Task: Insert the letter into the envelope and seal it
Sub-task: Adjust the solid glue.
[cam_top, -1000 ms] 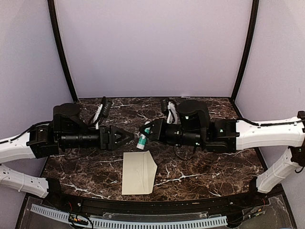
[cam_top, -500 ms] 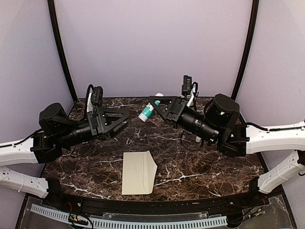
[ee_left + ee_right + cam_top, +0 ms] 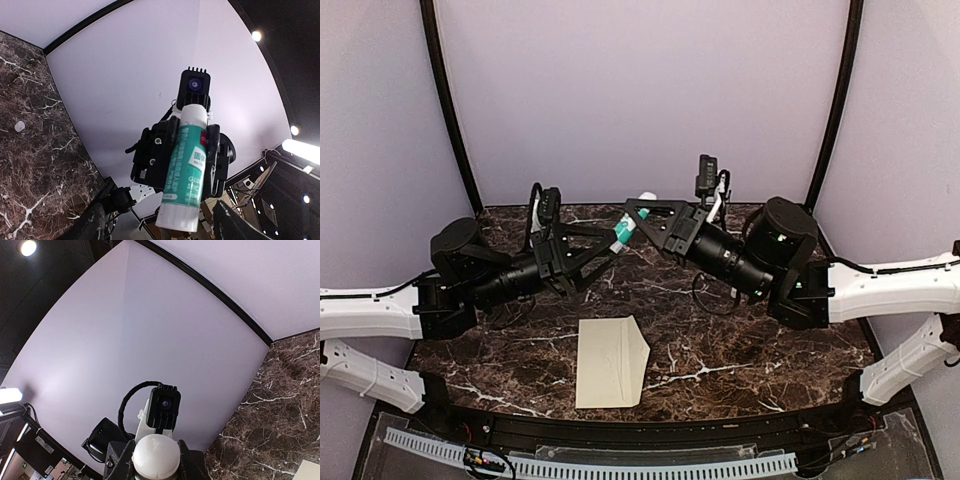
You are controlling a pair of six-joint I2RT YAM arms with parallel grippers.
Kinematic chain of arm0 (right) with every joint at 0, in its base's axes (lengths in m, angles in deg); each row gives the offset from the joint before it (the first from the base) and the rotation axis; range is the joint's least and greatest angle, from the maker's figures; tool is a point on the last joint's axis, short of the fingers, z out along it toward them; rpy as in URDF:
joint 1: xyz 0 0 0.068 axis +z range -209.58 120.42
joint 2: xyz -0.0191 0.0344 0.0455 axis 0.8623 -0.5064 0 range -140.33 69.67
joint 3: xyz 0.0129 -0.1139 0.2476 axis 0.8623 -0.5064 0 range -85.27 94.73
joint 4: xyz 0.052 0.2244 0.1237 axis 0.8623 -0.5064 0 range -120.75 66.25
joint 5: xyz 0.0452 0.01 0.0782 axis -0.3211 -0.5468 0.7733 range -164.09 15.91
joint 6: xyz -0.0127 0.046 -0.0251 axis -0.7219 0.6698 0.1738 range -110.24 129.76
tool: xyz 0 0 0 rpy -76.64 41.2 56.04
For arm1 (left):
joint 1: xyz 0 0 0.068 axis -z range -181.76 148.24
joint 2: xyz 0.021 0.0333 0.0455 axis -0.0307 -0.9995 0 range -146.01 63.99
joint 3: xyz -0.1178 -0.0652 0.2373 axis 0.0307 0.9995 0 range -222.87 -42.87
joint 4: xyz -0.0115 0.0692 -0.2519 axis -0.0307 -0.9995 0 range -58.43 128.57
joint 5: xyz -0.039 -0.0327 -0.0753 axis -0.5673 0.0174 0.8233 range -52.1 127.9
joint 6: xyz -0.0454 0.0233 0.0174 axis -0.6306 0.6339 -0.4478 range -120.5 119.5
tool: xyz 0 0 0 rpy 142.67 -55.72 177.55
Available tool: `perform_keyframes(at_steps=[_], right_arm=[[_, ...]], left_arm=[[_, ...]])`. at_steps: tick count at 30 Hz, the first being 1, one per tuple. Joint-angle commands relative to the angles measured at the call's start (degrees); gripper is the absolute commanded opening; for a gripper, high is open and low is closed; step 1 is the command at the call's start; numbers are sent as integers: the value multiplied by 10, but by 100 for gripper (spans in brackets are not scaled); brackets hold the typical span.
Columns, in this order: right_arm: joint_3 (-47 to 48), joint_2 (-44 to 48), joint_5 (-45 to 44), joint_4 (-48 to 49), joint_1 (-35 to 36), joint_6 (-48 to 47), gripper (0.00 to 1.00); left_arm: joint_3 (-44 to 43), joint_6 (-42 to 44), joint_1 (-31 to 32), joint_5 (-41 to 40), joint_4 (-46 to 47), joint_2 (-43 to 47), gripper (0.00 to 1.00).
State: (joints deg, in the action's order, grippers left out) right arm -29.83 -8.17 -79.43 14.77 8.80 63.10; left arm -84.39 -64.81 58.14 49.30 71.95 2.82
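Dark brown marble table (image 3: 750, 350), pale lilac backdrop walls (image 3: 640, 90), black corner poles (image 3: 450, 110). The envelope (image 3: 610, 362) lies flat on the marble, the closest thing to the arm bases and roughly centred between them. It's plain cream, with the pointed flap on the side facing the right arm. Can't tell if the flap is stuck down or if anything is inside. Both grippers are up in the air, well apart from the envelope and beyond it. The left gripper (image 3: 608, 248) comes in from the envelope's left-arm side, jaws spread wide, gripping nothing. Its tips sit just beside the lower end of the glue stick (image 3: 622, 236). In the left wrist view that blunt white end points at the camera, lined up with the gap between the left fingers (image 3: 232, 227); contact or not, can't tell. A bit farther past the envelope, the right gripper (image 3: 633, 222) reaches in from the right-arm side, clamped on the stick. The stick is a white tube with a green label, tilted, far end higher, one black finger on each side of the label. From the right wrist view the stick's round white end sits between that gripper's own fingers, with the left wrist camera (image 3: 163, 407) straight past it and the wall behind.
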Motion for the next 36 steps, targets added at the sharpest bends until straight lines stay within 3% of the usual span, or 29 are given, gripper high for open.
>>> perform_keyframes(at_steps=[1,7,24,36], right_arm=[[10,2,4,53,5,-26,4],[1,5,0,68,6,-44,4],[-7,-3,-10,84,9,-58,2],[-14,2,-16,85,14,-62,2]], left_arm=[[-14,-36,3,9,92,-13,68],[-16,-64,7,15,150,-41,55],[-29,-82,10,23,189,-63,42],[-20,-85,13,13,196,-64,23]])
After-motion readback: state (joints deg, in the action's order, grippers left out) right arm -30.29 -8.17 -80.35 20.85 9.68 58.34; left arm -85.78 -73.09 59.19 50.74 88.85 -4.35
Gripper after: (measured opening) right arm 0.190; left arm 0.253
